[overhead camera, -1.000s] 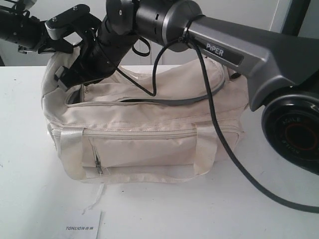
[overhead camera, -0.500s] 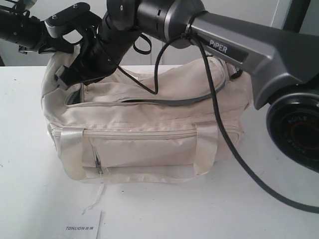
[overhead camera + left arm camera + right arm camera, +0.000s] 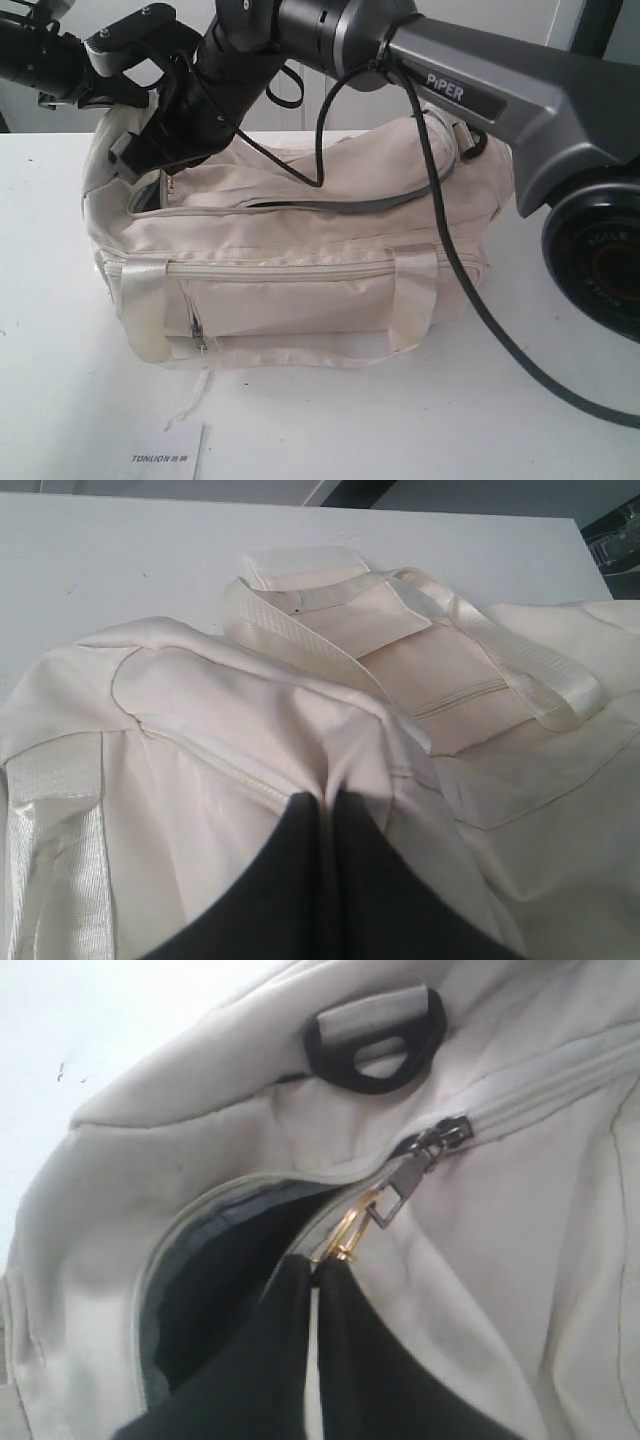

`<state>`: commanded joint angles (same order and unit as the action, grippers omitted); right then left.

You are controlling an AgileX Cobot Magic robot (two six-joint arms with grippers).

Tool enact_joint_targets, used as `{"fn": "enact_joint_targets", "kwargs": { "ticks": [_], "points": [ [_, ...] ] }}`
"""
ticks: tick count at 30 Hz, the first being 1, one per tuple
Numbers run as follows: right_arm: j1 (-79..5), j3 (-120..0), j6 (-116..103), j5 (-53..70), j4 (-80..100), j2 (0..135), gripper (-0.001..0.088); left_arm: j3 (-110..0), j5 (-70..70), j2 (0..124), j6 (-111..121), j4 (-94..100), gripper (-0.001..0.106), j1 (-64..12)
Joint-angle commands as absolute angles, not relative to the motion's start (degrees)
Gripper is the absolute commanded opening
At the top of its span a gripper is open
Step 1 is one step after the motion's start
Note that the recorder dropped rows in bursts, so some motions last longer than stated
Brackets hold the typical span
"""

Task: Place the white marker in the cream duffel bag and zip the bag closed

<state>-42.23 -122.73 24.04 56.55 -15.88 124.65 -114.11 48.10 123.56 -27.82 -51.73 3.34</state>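
Note:
The cream duffel bag point(image 3: 300, 270) lies on the white table point(image 3: 60, 400), front pocket towards the exterior camera. Its curved top zipper stands partly open, showing dark lining point(image 3: 215, 1280). My right gripper point(image 3: 315, 1265) reaches across to the bag's left end and is shut on the gold chain pull point(image 3: 350, 1230), just below the dark slider point(image 3: 432, 1142). My left gripper point(image 3: 328, 798) is shut on a pinched fold of cream fabric at that same end. The white marker is out of view.
A white TONLION card point(image 3: 165, 455) lies at the table's front edge. The right arm's black cable point(image 3: 450, 270) drapes over the bag and down its right side. A black end ring point(image 3: 375, 1040) sits beside the slider. Shiny straps point(image 3: 520, 670) lie over the bag's side.
The right arm has shifted slightly, and the bag's right end has bulged a little rightwards. Both grips stay as they were.

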Motion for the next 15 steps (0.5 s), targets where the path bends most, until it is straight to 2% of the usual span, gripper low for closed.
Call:
{"fn": "enact_joint_targets", "kwargs": {
  "ticks": [15],
  "points": [
    [-42.4,-122.7,24.0,59.1,-16.6,124.5,0.0,-114.1,47.9,123.6,-27.1,-51.7,0.0,3.3]
  ]
}}
